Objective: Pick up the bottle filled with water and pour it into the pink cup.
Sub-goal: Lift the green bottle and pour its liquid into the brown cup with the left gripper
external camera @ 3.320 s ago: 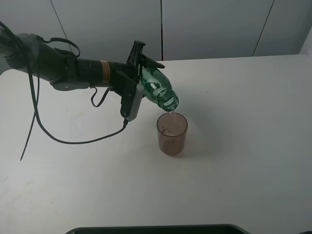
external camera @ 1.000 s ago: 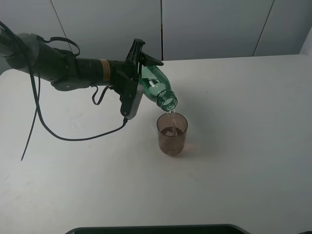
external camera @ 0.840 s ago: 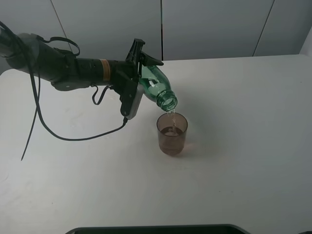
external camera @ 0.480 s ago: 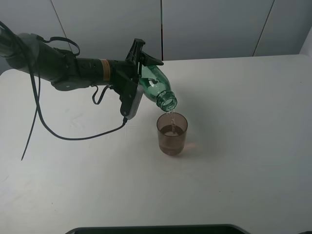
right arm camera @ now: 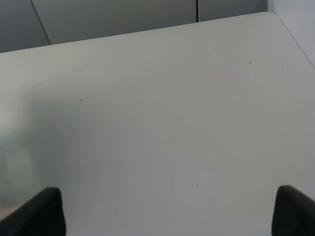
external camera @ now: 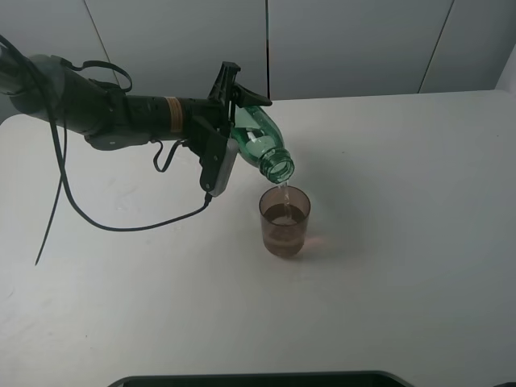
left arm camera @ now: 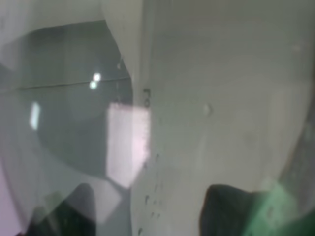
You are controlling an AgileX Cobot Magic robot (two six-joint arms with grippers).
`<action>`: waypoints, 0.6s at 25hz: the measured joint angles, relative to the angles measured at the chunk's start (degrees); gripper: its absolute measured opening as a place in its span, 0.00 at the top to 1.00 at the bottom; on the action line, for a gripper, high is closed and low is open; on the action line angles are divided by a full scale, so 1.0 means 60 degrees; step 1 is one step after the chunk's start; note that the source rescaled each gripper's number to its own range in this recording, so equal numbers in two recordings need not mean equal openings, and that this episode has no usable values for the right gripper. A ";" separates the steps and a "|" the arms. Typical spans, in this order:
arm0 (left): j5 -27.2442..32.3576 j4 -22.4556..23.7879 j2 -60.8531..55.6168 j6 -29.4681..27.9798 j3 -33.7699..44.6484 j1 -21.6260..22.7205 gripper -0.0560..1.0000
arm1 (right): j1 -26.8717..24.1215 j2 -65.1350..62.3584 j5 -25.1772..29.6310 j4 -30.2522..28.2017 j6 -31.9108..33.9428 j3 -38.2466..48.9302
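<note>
We are clamping our left pincer point(external camera: 235, 133) on the tilted bottle point(external camera: 263, 146), pouring water point(external camera: 283, 215) into the pink cup point(external camera: 284, 230) just below it. Our right pincer point(right arm camera: 170, 212) is gaping apart

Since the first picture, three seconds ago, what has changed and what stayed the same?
The left end effector has rolled slightly further, raising the base of the bottle, which now looks paler and emptier. The water in the pink cup has risen. Nothing was grasped or released: the bottle stays clamped with its mouth above the cup, and the cup has not moved.
</note>
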 joint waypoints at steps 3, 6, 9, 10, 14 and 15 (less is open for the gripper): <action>-0.0045 0.0000 0.0000 0.0086 0.0000 0.0000 0.94 | 0.0000 0.0000 0.0000 0.0000 0.0000 0.0000; -0.0045 0.0000 0.0000 0.0165 0.0000 0.0000 0.94 | 0.0000 0.0000 0.0000 0.0000 0.0000 0.0000; -0.0061 -0.0007 0.0000 0.0164 0.0000 0.0000 0.94 | 0.0000 0.0000 0.0000 0.0000 0.0000 0.0000; -0.0061 -0.0007 0.0000 0.0164 0.0000 0.0000 0.94 | 0.0000 0.0000 0.0000 0.0000 0.0000 0.0000; -0.0061 -0.0007 0.0000 0.0183 0.0000 0.0000 0.94 | 0.0000 0.0000 0.0000 0.0000 0.0000 0.0000; -0.0067 -0.0043 0.0000 0.0163 0.0000 0.0000 0.94 | 0.0000 0.0000 0.0000 0.0000 0.0000 0.0000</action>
